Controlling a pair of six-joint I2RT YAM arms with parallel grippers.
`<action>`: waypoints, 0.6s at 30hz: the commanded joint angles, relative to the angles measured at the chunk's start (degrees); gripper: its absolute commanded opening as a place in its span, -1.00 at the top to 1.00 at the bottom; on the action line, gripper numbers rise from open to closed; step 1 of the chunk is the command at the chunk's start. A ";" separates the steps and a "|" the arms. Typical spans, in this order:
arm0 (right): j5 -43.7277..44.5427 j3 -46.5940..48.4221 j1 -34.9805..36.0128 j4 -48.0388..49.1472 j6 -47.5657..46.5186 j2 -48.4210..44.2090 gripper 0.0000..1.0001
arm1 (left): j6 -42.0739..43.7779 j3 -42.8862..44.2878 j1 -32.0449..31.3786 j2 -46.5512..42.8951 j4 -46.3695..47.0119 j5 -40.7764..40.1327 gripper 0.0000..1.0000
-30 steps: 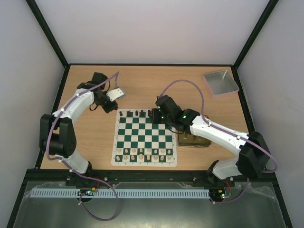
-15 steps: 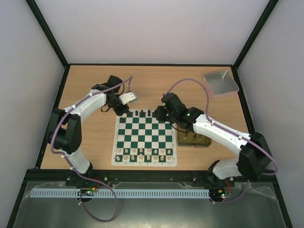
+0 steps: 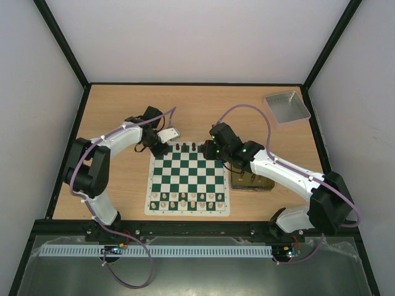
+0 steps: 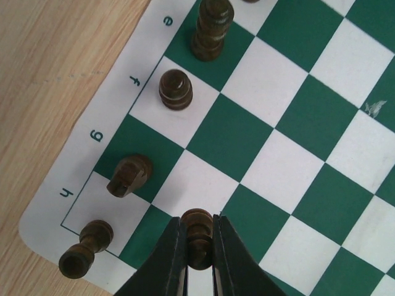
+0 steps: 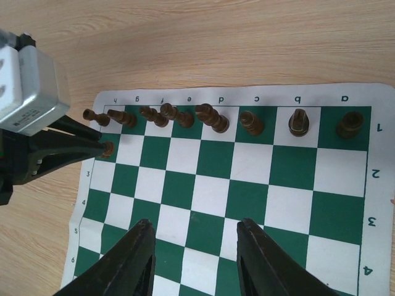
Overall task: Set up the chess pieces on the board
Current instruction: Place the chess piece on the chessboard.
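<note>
The green and white board (image 3: 188,182) lies mid-table. Several dark chess pieces (image 5: 210,117) stand along its far row, among them a rook (image 4: 86,248), a knight (image 4: 128,174) and a bishop (image 4: 175,89). My left gripper (image 4: 197,225) is shut on a dark pawn (image 4: 199,237) over the second row at the h-file corner. It also shows in the right wrist view (image 5: 92,147) with the pawn (image 5: 108,148). I cannot tell whether the pawn touches the board. My right gripper (image 5: 196,227) is open and empty above the board's far right part.
Pale cream pieces (image 3: 188,198) fill the board's two near rows. A gold tin (image 3: 252,180) sits right of the board under the right arm. A grey tray (image 3: 287,106) stands at the far right corner. Bare wood surrounds the board.
My left arm has swung right and down to the board's far left corner with the pawn held. My right gripper has drawn back slightly toward the far right of the board.
</note>
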 commanded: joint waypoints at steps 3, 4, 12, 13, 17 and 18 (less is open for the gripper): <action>0.32 -0.66 -0.44 1.02 -0.55 -0.63 0.27 | -0.78 -1.62 -0.26 1.19 2.56 -0.30 0.96; 0.29 -0.62 -0.43 1.10 -0.48 -0.55 0.27 | -0.85 -1.74 -0.28 1.46 2.85 -0.28 0.96; 0.72 -1.23 -0.43 1.11 -0.45 -0.81 0.27 | -1.33 -1.18 -0.40 3.43 3.71 0.51 0.94; 0.73 -1.39 -0.50 1.24 -0.38 -0.88 0.27 | -1.34 -1.26 -0.47 3.62 3.81 0.51 0.94; 0.39 -2.07 -0.52 1.70 -0.21 -0.91 0.27 | -1.33 -1.70 -0.60 3.99 4.28 0.51 0.95; 0.30 -2.26 -0.48 1.91 -0.19 -0.91 0.27 | -1.31 -1.84 -0.56 3.95 4.44 0.63 0.95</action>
